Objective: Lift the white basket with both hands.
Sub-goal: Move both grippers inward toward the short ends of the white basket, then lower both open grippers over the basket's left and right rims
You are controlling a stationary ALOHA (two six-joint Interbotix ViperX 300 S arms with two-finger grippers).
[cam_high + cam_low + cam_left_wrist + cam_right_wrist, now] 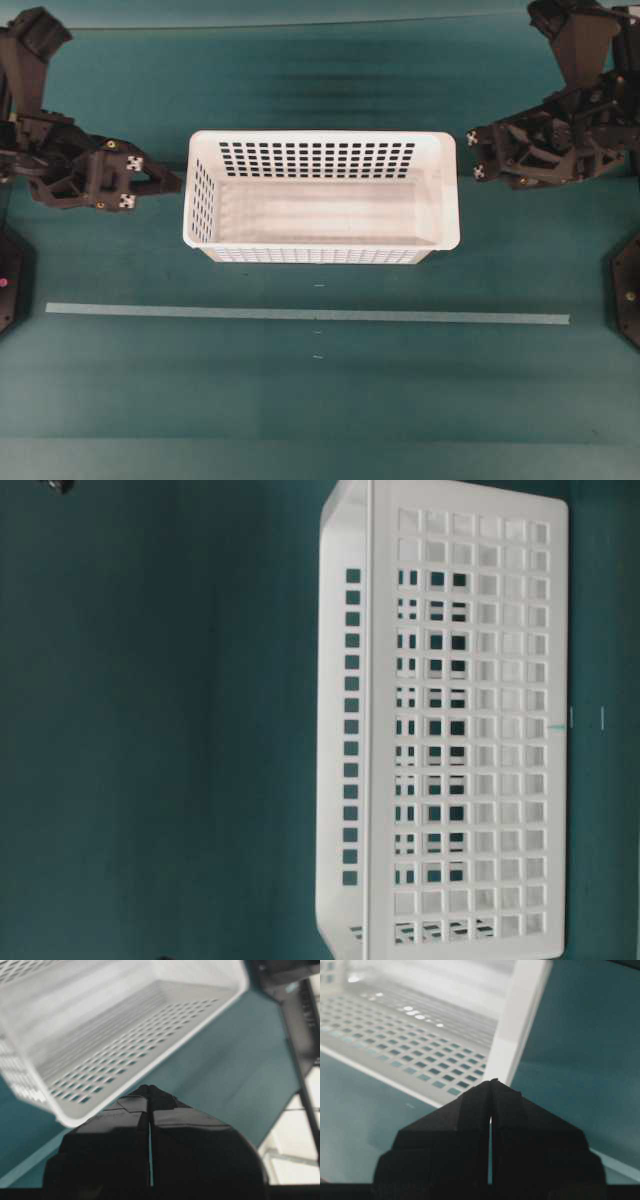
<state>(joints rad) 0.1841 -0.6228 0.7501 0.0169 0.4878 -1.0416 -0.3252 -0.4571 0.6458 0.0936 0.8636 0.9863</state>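
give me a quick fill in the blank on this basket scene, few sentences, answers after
1. The white basket holds ____ inside it.
2. The left gripper has its jaws ____.
3. In the overhead view, the right gripper sits off the basket's ____ end.
4. The pale strip of tape lies on the ____ tabletop.

Missing words: nothing; shut; right; green

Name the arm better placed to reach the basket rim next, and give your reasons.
Left, narrowly. The left gripper, shut, has its tip right beside the basket at its end rim. The right gripper, also shut, stands slightly off the other end.
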